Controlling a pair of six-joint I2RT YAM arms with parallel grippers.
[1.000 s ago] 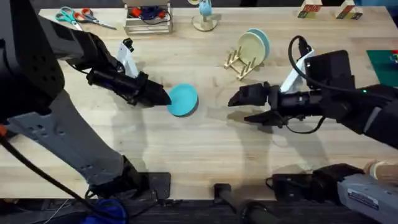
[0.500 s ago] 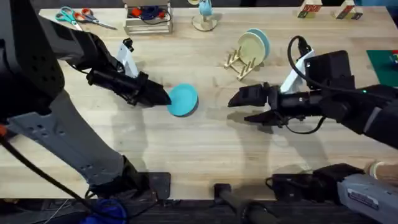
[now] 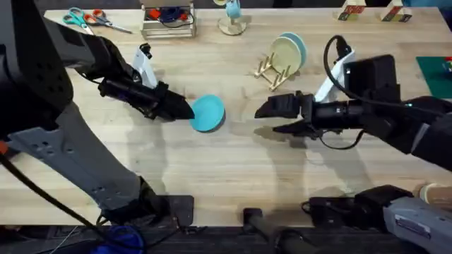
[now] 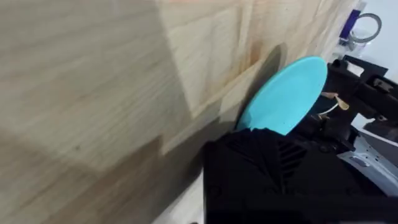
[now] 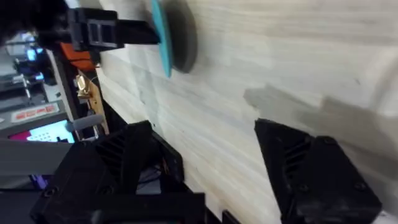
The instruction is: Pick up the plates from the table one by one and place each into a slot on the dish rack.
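while my left gripper (image 3: 185, 111) is clamped on the rim of the turquoise plate (image 3: 208, 113), the plate sticks out past my fingertips, tilted up off the table (image 3: 212, 169); in my left wrist view the plate (image 4: 283, 96) rises as a broad slanted oval above one black finger (image 4: 261, 155), and i think its far edge is just clear of the wood, though the angle makes that hard to judge. my right gripper (image 3: 272, 118) faces the plate from the opposite side, near but apart from it, jaws spread wide and holding nothing; both fingers (image 5: 311, 168) stand far apart with bare planks between them. beyond my right fingertips sits the dish rack (image 3: 272, 70), with a cream plate (image 3: 282, 51) and a light-blue plate (image 3: 299, 44) standing in its slots.
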